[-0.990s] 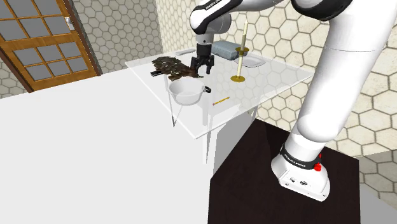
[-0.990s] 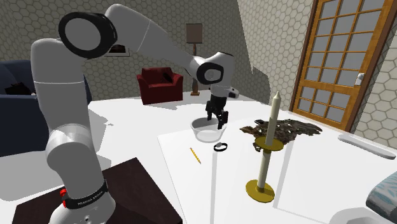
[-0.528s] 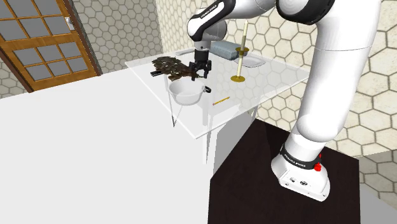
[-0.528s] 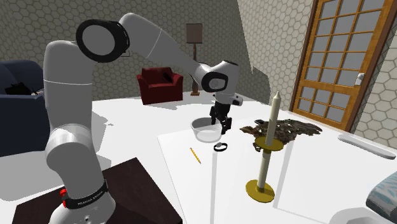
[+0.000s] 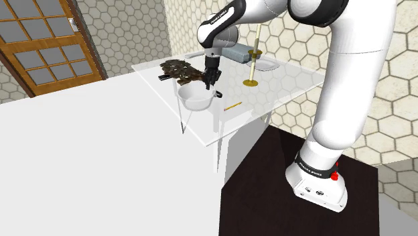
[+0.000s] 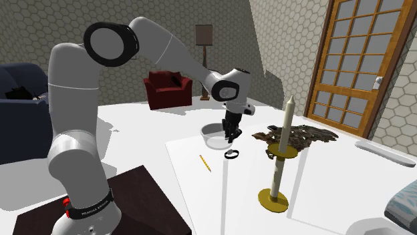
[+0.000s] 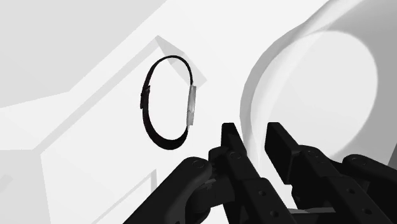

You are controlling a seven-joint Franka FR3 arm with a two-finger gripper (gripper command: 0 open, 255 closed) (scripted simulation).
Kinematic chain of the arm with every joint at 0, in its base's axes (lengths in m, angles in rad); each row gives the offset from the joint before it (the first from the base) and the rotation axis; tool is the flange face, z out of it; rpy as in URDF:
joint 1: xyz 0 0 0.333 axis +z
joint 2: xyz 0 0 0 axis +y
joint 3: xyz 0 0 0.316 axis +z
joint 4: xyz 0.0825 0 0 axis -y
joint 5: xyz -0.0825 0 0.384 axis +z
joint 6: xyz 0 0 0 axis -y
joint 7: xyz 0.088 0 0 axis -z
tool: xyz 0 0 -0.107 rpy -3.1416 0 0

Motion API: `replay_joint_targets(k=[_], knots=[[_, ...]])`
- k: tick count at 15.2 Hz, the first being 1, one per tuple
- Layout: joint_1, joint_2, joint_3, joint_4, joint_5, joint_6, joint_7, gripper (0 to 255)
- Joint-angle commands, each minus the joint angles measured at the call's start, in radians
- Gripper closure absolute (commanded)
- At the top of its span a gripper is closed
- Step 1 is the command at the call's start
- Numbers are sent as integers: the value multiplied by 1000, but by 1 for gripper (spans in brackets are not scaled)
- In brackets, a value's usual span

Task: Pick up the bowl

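Jaws lowered, pinching bowl (image 5: 193, 98) rim; bowl upright, mouth up.

A white arm (image 5: 348, 87) with dark joints is seen, ringed near its foot by a black band (image 5: 315, 169) with white lettering, marked by a red dot (image 5: 335, 177), and tipped with an all-black gripper (image 7: 252, 135).
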Motion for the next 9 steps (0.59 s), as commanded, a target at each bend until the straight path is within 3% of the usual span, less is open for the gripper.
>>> replay_joint_targets(k=[1, 9], knots=[[0, 1, 0, 0, 0, 1, 0, 255], [1, -18, -2, 17, -8, -34, 10, 255]])
